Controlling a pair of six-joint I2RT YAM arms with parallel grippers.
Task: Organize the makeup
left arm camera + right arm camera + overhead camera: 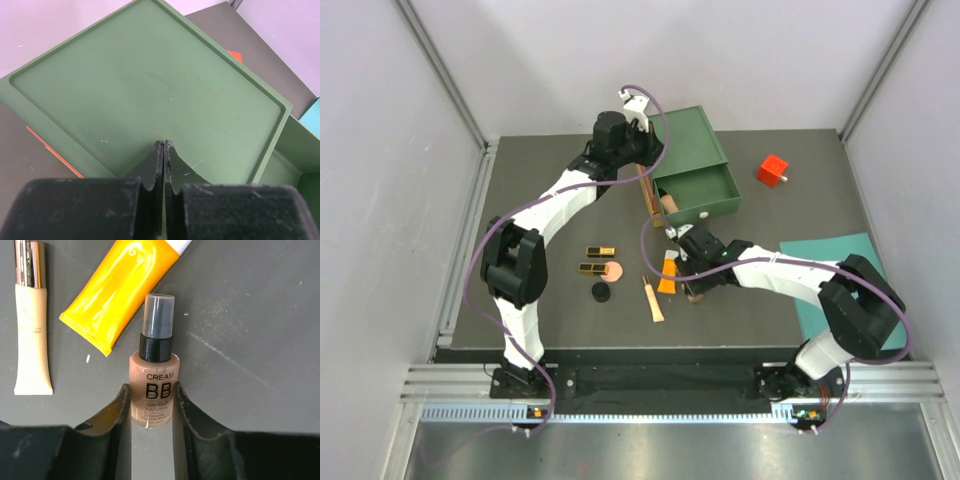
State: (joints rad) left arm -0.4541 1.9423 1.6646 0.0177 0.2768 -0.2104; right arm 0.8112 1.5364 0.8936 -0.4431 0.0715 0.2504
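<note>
Top view: you're holding the left gripper (642,157) at the left corner of the green drawer box (705,140), and the right gripper (695,284) is sitting low in the makeup spread, just beside the yellow-orange tube (668,275). Left wrist: its fingers are pressing flat together on nothing, hanging over the box's top. Right wrist: you're pinching the tan bottle (152,371) lying on the table, pads touching both sides. I'm reading this as the pick step, so the next move is calling for a clean lift clear of the tube.
</note>
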